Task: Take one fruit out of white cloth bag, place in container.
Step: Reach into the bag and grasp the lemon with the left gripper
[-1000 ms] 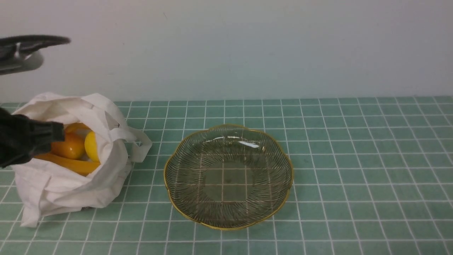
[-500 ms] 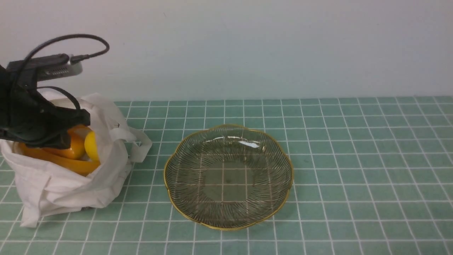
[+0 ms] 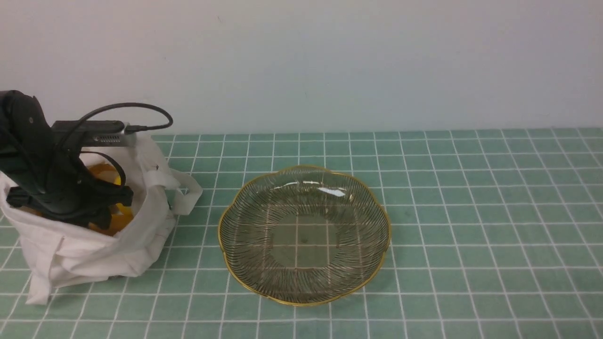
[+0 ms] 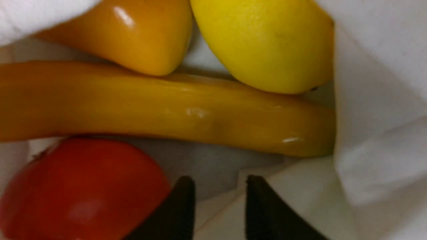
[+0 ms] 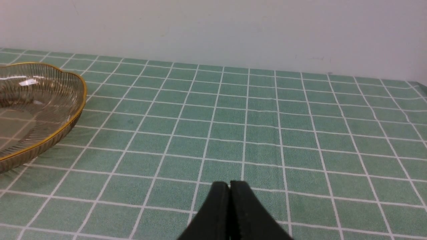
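A banana (image 4: 166,106) lies between left pincer (image 4: 218,185) and lemon (image 4: 267,43).

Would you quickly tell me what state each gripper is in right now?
Left gripper: open, holding nothing, inside the white cloth bag.
Right gripper: shut, holding nothing.

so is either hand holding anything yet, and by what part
Nothing is held. The left hand is open inside the white cloth bag, clear of the lemon; the right hand is shut, empty, above the tablecloth.
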Controlling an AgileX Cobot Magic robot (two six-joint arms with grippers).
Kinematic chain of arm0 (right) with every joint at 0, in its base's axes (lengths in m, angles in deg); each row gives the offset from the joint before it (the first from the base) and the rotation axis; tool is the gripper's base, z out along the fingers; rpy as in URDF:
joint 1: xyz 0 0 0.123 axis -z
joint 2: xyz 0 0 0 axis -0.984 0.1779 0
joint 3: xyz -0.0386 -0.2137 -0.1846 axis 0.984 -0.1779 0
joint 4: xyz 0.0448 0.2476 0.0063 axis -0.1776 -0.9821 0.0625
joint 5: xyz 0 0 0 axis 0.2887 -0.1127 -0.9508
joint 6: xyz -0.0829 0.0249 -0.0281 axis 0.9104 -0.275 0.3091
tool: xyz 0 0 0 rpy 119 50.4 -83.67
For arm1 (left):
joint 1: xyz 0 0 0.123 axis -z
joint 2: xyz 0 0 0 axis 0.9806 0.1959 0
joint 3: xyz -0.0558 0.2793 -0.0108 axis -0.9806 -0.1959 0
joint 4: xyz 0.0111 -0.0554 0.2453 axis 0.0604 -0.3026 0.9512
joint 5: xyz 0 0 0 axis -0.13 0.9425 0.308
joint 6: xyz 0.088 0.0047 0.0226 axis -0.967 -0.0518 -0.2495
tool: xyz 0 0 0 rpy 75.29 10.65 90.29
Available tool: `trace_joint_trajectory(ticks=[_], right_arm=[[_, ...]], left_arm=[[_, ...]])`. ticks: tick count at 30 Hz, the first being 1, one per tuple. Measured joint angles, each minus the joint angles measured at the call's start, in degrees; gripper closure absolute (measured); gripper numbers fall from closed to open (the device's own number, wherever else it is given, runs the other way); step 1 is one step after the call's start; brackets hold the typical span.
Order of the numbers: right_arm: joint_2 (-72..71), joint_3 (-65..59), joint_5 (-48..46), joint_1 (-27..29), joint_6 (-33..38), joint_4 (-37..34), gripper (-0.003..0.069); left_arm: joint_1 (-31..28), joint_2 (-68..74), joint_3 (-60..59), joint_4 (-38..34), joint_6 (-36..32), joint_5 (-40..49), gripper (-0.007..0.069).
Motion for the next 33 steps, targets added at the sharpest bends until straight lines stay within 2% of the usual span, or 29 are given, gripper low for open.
trace_joint_trajectory(ticks=[4,5,6,9,12,19,22,25,28,29,31,33], right_arm=[[0.0,0.0,0.0,0.0,0.0,0.0,0.0674],[0.0,0.0,0.0,0.0,0.0,0.0,0.0674],[0.0,0.0,0.0,0.0,0.0,0.0,0.0674],[0.0,0.0,0.0,0.0,0.0,0.0,0.0674],[0.0,0.0,0.0,0.0,0.0,0.0,0.0674],[0.0,0.0,0.0,0.0,0.0,0.0,0.0674],[0.0,0.0,0.0,0.0,0.0,0.0,0.0674],[0.0,0.0,0.0,0.0,0.0,0.0,0.0674],[0.0,0.0,0.0,0.0,0.0,0.0,0.0674],[0.0,0.0,0.0,0.0,0.0,0.0,0.0674],[0.0,0.0,0.0,0.0,0.0,0.0,0.0674],[0.0,0.0,0.0,0.0,0.0,0.0,0.0674]], left_arm=[[0.0,0.0,0.1,4.2,0.0,-0.4,0.0160],[0.0,0.0,0.1,4.2,0.0,-0.4,0.0160],[0.0,0.0,0.1,5.9,0.0,-1.2,0.0088],[0.0,0.1,0.1,7.0,0.0,-2.6,0.0030],[0.0,0.7,0.1,7.4,0.0,-4.5,0.0002],[0.0,3.8,0.1,10.0,0.7,-7.1,0.0001],[0.0,5.3,0.3,12.4,3.3,-8.3,0.0010],[0.0,6.4,0.8,13.1,6.1,-8.3,0.0064],[0.0,6.7,1.0,13.1,7.1,-8.1,0.0183],[0.0,6.8,1.0,13.2,7.2,-7.9,0.0237],[0.0,6.8,1.0,13.5,7.3,-7.1,0.0404],[0.0,6.6,0.9,13.5,7.7,-5.9,0.0538]])
